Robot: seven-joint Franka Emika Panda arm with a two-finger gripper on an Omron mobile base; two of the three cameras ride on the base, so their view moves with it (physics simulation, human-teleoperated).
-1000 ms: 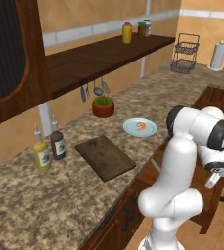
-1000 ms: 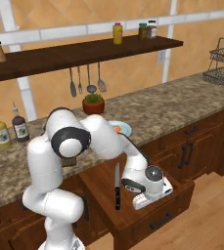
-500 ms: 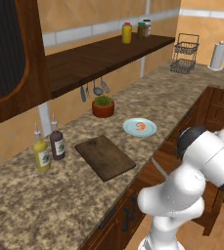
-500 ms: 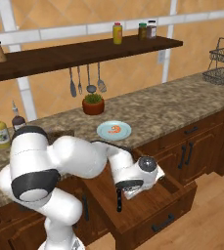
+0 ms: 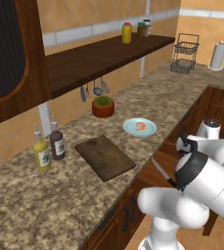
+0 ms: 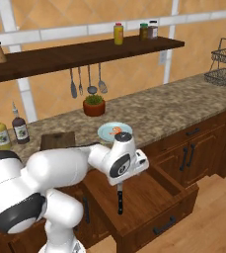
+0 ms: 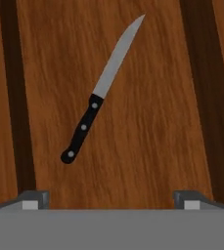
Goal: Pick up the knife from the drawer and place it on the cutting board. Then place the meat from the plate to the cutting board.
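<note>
1. While the drawer [image 6: 149, 197] stands pulled out below the desk [image 6: 183, 106], I see the knife [image 7: 98, 95] lying flat on its wooden floor, black handle toward the claw, blade pointing away.
2. My claw [image 7: 111, 197] hangs above the drawer, looking straight down; its jaws are spread fully apart and have hold of nothing, with the knife well clear of both tips.
3. From the right base camera, the knife handle [image 6: 119, 201] shows just under the hand, inside the drawer.
4. I note the cutting board [image 5: 104, 156] bare on the desk, between two bottles [image 5: 49, 148] and the plate [image 5: 140, 128].
5. I find the meat [image 5: 141, 126] resting on the plate, near a potted plant [image 5: 103, 105].
</note>
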